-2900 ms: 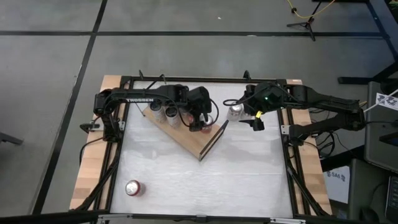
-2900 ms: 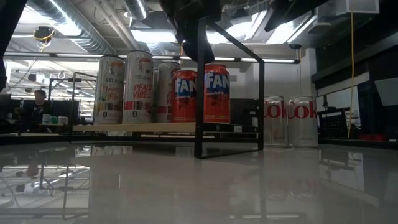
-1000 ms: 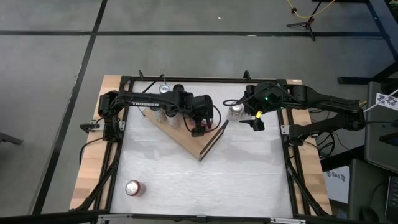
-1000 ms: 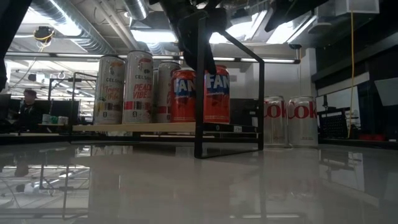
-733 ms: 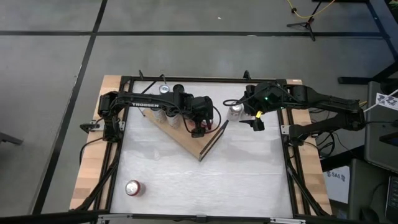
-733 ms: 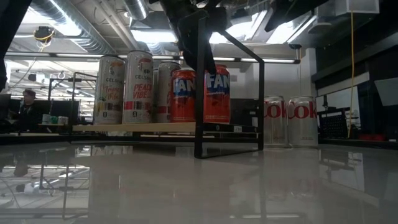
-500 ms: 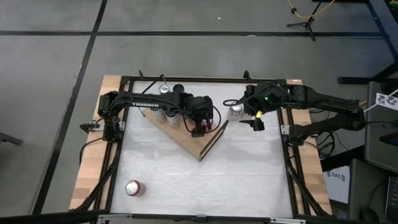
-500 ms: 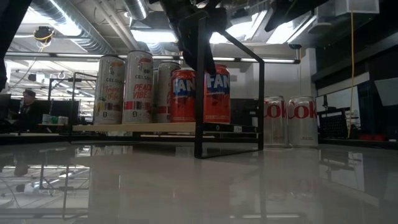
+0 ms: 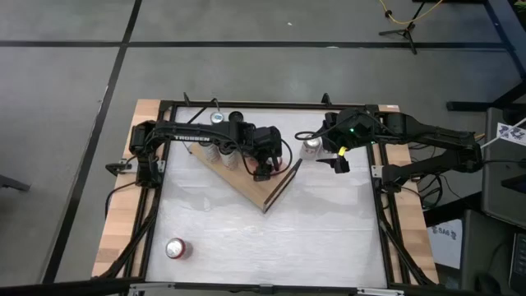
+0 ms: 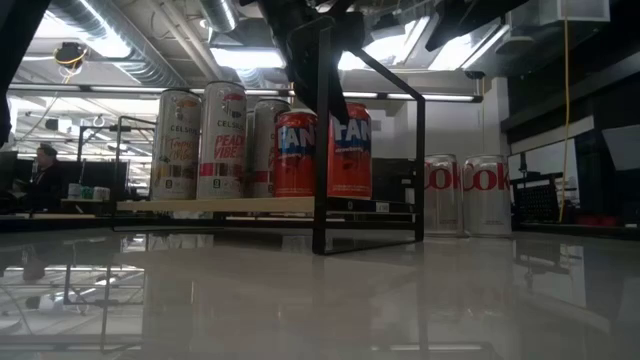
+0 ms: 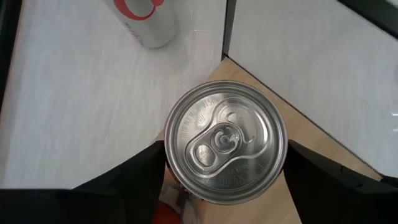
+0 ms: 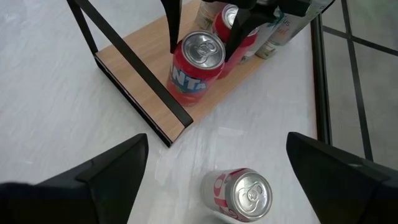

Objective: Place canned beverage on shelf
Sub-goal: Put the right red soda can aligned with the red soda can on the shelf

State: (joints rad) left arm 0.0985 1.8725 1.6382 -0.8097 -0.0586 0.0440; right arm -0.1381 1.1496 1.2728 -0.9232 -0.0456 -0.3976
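Left gripper (image 12: 200, 25): above the shelf, its two dark fingers (image 11: 134, 177) flank an orange soda can (image 11: 225, 142) with no gaps showing at the rim; whether they press the can body cannot be made out.
Orange soda can: upright on the shelf's wooden board, near the end with the black frame; a second orange can (image 10: 295, 153) stands just beside it, partly hidden behind a frame post in the low view.
Shelf (image 9: 259, 191): lies diagonally across the table's middle; tall slim cans (image 10: 222, 140) line its other end, their labels only partly readable.
Right gripper (image 9: 335, 159): beside the shelf end, jaws spread wide, holding nothing; a silver-and-red cola can (image 12: 242, 194) stands between its fingers, apart from both.
Table (image 9: 329, 238): a lone red can (image 9: 175, 248) sits near the front left corner, brand unreadable.
Background: a person (image 10: 42, 175) sits far off, mostly obscured.
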